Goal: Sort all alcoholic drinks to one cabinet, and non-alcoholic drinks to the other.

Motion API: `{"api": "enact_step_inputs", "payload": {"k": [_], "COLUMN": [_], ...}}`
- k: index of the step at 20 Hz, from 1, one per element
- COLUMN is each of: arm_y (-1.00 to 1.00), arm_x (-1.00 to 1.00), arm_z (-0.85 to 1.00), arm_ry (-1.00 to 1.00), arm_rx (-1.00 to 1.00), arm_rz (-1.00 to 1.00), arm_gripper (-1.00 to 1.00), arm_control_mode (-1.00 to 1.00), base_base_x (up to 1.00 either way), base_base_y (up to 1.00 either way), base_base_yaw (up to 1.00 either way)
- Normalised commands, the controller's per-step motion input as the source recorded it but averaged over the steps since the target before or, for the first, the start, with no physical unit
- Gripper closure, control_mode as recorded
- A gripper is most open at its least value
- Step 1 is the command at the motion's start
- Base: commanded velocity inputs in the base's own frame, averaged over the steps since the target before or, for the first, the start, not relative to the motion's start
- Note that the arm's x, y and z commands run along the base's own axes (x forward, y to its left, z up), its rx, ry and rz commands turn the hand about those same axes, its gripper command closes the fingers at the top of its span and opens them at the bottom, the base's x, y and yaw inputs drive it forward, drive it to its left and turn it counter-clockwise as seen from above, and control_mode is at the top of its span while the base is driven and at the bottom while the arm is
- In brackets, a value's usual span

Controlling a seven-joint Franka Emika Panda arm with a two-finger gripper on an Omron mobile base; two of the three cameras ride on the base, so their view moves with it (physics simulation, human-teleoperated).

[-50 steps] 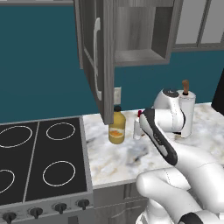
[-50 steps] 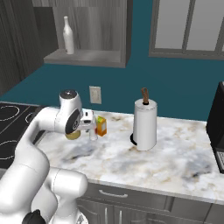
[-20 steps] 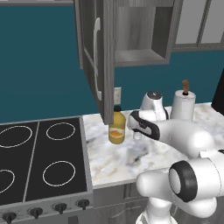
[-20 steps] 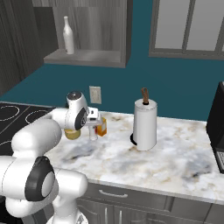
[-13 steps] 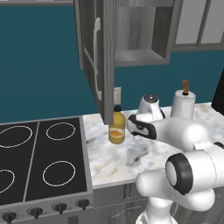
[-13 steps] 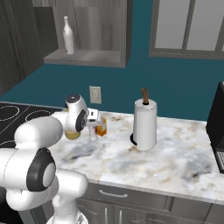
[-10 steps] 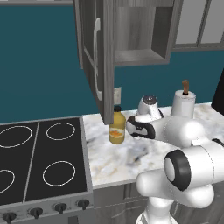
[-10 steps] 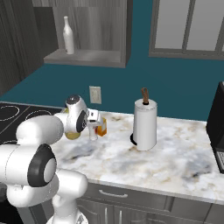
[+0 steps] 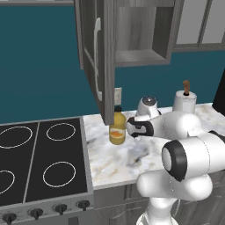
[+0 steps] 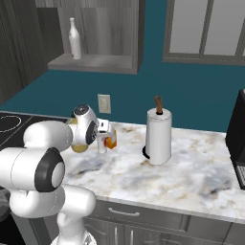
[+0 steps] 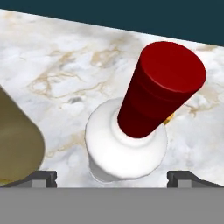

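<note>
1. Looking down from the hand camera, the gripper (image 11: 112, 177) hung over a white bottle with a red cap (image 11: 148, 109); the two dark fingertips (image 11: 41, 177) sat wide apart at 7 and 5 o'clock of the bottle, and the pictures did not show whether either one touched it.
2. That bottle stood on the marble counter (image 11: 65, 61), its cap tilted toward 1 o'clock in the hand view, with a sliver of orange showing at 3 o'clock behind its shoulder.
3. A rounded olive-yellow body, the juice bottle (image 11: 15, 140), filled the 9 o'clock edge of the hand view, just beside the white bottle.
4. The left base view showed the juice bottle (image 9: 117, 129) whole, standing below the open cabinet door (image 9: 99, 57), with the arm's wrist at its 3 o'clock.
5. The right base view alone revealed a white wine bottle (image 10: 74, 45) on the open cabinet shelf (image 10: 91, 62), and a small orange carton (image 10: 111, 142) beside the hand.
6. A paper towel holder (image 10: 158, 136) stood on the counter at 3 o'clock of the hand, well apart.
</note>
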Motion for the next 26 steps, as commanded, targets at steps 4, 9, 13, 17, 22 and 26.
{"api": "enact_step_inputs", "payload": {"k": [4, 9, 13, 17, 22, 26], "arm_y": [-0.02, -0.01, -0.01, -0.01, 0.0, -0.01], "arm_x": [0.09, 0.16, 0.08, 0.04, 0.0, 0.0], "arm_z": [-0.04, -0.13, -0.11, -0.13, -0.05, -0.04], "arm_ry": [0.0, 0.0, 0.0, 0.0, 0.0, 0.0], "arm_rx": [0.0, 0.0, 0.0, 0.0, 0.0, 0.0], "arm_rz": [0.0, 0.0, 0.0, 0.0, 0.0, 0.0], "arm_gripper": [-1.0, -1.0, -1.0, -1.0, 1.0, 1.0], "arm_control_mode": [-1.0, -1.0, -1.0, -1.0, -1.0, -1.0], "base_base_x": [0.0, 0.0, 0.0, 0.0, 0.0, 0.0], "base_base_y": [0.0, 0.0, 0.0, 0.0, 0.0, 0.0], "base_base_yaw": [0.0, 0.0, 0.0, 0.0, 0.0, 0.0]}}
